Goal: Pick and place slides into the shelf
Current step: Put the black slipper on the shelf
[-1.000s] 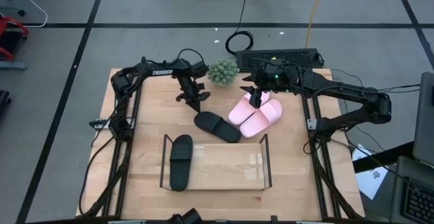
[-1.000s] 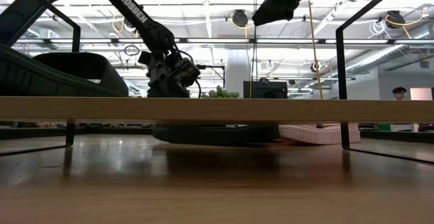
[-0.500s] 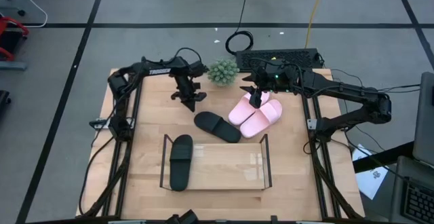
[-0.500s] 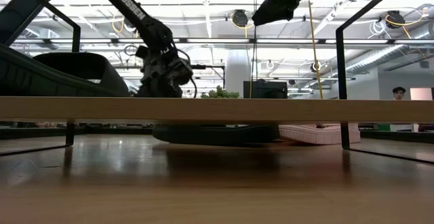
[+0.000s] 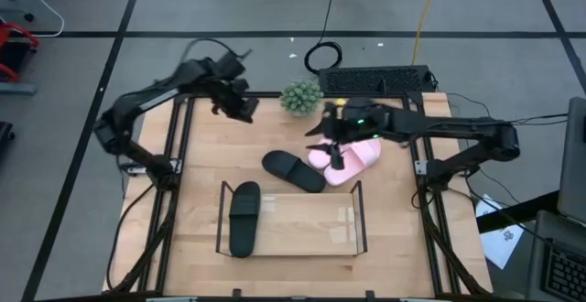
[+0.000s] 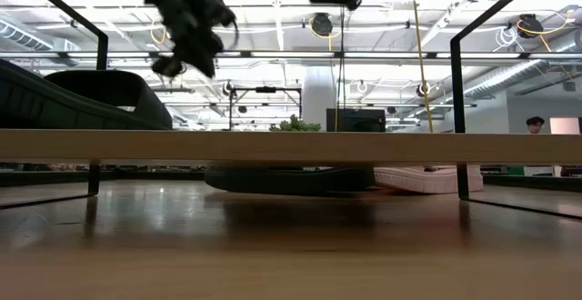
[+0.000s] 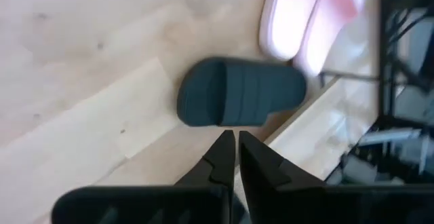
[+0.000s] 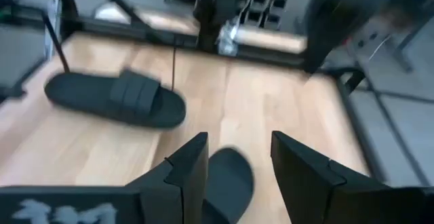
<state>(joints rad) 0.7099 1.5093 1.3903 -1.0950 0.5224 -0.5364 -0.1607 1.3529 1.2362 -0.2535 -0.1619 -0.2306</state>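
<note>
Since before, left end effector [image 5: 240,108], clenched, has retreated; right end effector [image 5: 335,158], released, nears loose black slide [image 5: 293,170]; soft, light; grip strap.

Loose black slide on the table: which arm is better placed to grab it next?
Right. The right pincer is open beside the loose black slide, while the left pincer is shut at the table's far left corner.

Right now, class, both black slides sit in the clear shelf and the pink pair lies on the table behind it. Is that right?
Not quite. The high view shows only one black slide in the shelf; the other black slide lies on the table beside the pink pair, which is behind the shelf as stated.
</note>
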